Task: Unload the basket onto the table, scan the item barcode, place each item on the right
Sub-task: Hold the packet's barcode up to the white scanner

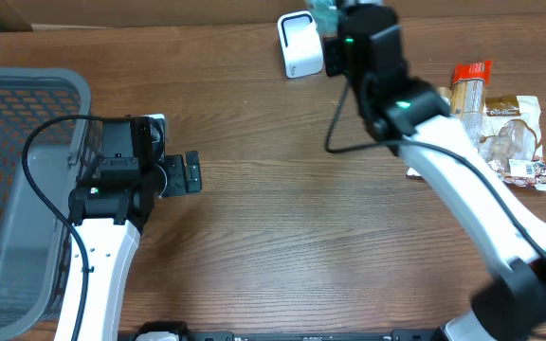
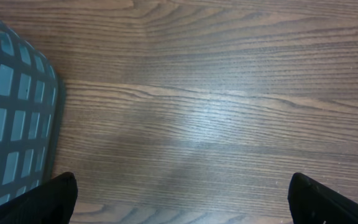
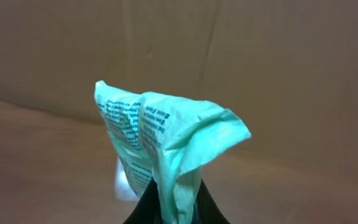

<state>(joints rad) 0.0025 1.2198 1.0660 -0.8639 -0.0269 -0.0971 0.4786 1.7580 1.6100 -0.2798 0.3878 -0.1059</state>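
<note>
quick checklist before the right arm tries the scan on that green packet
1. Green packet held in right gripper: ok, pinched at its lower end.
2. Packet close to the white scanner: ok, just beside it in the overhead view.
3. Barcode turned toward the scanner: cannot tell, only small print shows.
4. Packet flat enough to read: not ok, crumpled and folded.
5. Left gripper out of the way: ok, open, near the basket.

The bench's (image 1: 292,237) middle lies open. A basket (image 1: 17,246) blocks the left; a scanner (image 1: 300,44) sits at the back edge, and snack packets (image 1: 510,137) crowd the far right.
</note>
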